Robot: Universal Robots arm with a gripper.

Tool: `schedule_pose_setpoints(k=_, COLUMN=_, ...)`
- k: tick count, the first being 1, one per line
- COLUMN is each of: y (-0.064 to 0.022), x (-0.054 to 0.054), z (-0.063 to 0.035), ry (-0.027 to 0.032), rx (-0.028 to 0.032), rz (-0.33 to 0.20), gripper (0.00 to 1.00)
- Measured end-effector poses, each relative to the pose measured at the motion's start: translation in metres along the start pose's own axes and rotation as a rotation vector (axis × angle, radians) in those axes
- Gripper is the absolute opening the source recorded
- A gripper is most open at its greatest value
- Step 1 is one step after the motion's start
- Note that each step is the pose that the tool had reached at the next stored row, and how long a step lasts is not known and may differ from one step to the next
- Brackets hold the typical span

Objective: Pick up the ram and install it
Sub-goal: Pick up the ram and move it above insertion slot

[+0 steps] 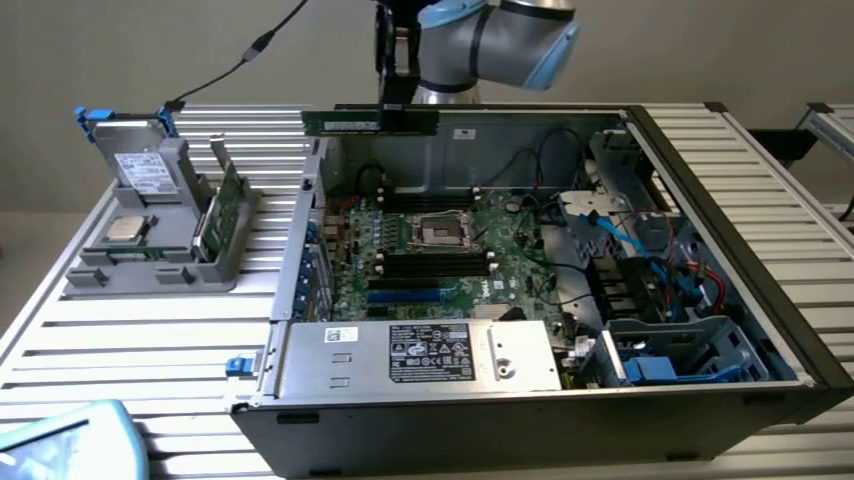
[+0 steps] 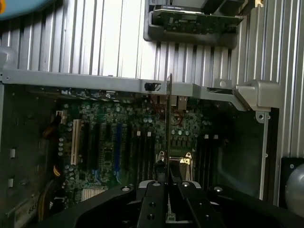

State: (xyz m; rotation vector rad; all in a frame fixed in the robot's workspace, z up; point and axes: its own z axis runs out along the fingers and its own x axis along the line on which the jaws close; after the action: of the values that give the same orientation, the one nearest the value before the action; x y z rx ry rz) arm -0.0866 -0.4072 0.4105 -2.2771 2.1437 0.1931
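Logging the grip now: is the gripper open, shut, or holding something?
Gripper: shut on the ram, above the computer case.

Soft, even light fills the exterior view; the white slatted metal table (image 1: 160, 330) is bright. In the wrist view that table (image 2: 109, 42) glares, while the green motherboard (image 2: 109, 137) and the black gripper (image 2: 169, 164) clamping the thin green ram stick (image 2: 169, 118) lie in shadow.

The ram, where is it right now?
The end effector grips the ram level in the air over the open computer case, near its far corner on the exterior view's left.
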Motion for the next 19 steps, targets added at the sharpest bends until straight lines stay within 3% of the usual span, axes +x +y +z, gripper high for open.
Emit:
schedule_pose_setpoints(k=12, y=-0.0530, x=0.006, z=-0.0134, ry=-0.0001, rx=-0.0016, rz=0.000, gripper=0.14)
schedule_pose_setpoints(k=19, y=-0.0651, x=0.007, z=-0.0120, ry=0.0081, rx=-0.0017, rz=0.005, gripper=0.14)
